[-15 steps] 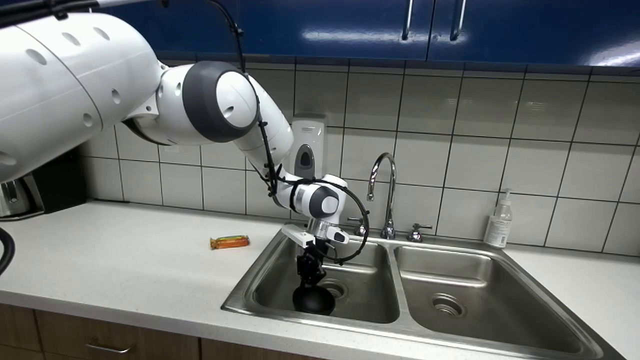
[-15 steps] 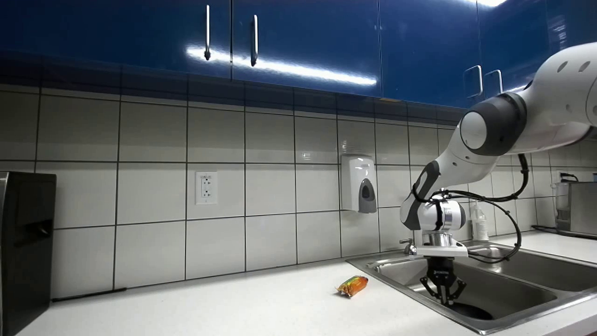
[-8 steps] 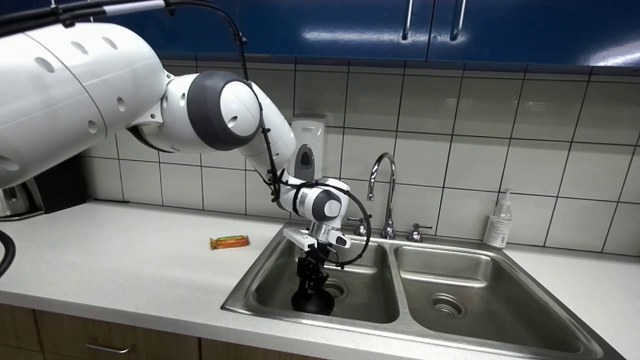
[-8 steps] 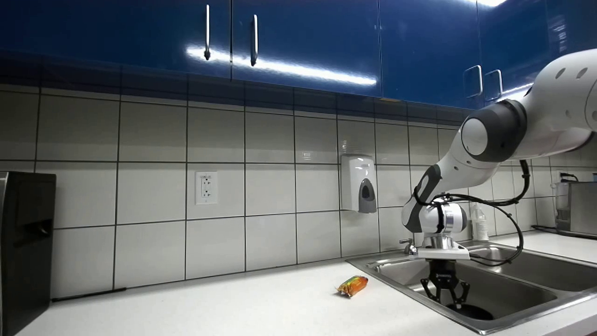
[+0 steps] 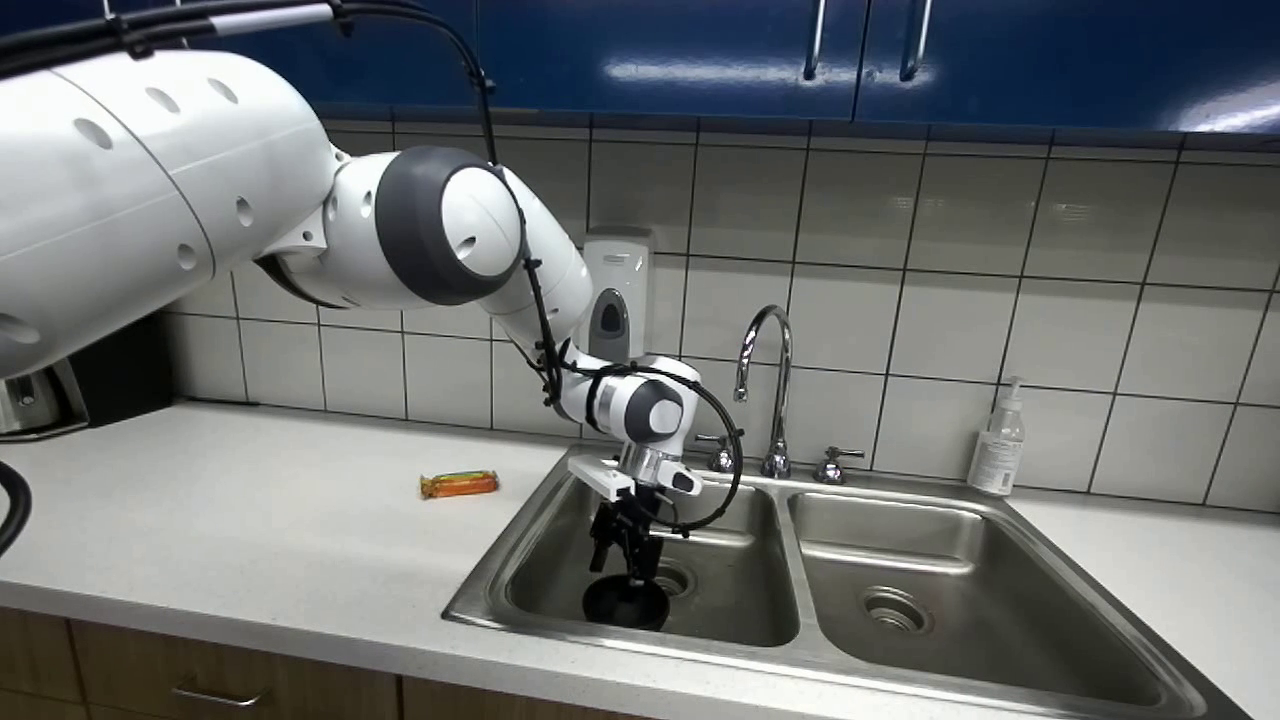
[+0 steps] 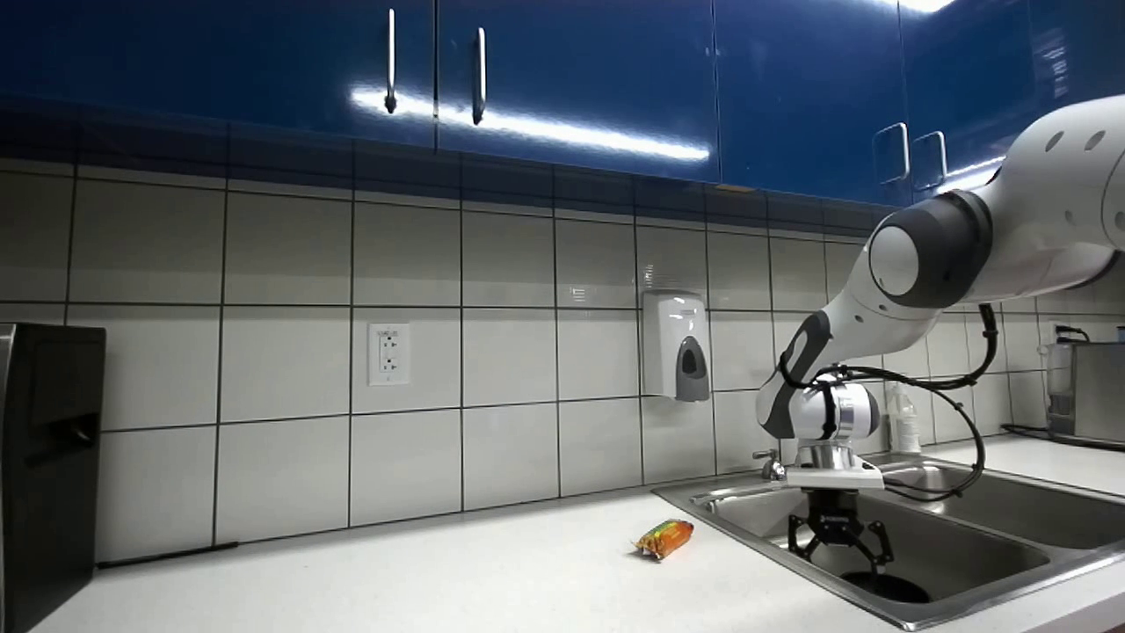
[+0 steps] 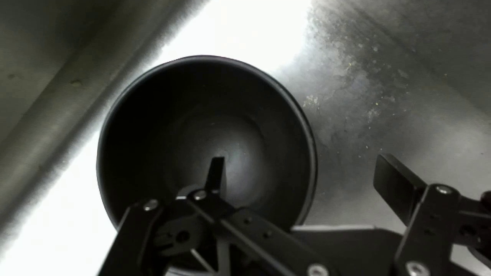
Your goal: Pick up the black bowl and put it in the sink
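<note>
Judge the bowl [image 7: 207, 122] light, stiff, perhaps slick, too dark to tell; with the empty, wide-jawed gripper [image 7: 301, 158], pinch the rim [image 7: 313, 157] right of wrist-view centre.

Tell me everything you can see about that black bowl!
The black bowl is round, with a smooth rim and a dark, faintly shiny inside. It may be plastic. It sits upright in a metal sink basin, near the drain. In the wrist view, one of the open jaws shows over its inside and the other beyond its rim; whether either touches it, I can't tell.
</note>
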You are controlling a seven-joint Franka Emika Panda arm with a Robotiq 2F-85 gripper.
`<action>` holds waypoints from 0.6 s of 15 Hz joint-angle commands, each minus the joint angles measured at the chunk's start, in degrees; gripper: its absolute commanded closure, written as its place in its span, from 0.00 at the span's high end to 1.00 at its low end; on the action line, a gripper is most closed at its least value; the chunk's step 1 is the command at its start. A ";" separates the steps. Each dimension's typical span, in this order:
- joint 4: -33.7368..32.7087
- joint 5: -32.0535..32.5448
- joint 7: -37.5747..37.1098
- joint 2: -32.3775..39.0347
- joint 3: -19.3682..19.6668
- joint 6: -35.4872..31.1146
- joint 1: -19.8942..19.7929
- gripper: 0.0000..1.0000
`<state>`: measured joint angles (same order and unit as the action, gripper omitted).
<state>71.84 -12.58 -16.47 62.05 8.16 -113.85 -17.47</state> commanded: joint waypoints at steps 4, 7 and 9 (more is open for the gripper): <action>1.40 -0.56 0.27 -2.64 0.13 -1.23 -0.05 1.00; 4.91 -0.39 0.90 -5.72 -0.02 -4.73 0.38 1.00; 7.63 -0.26 1.23 -8.05 0.01 -7.57 0.86 1.00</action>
<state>72.89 -12.58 -16.39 59.48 8.19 -117.58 -17.27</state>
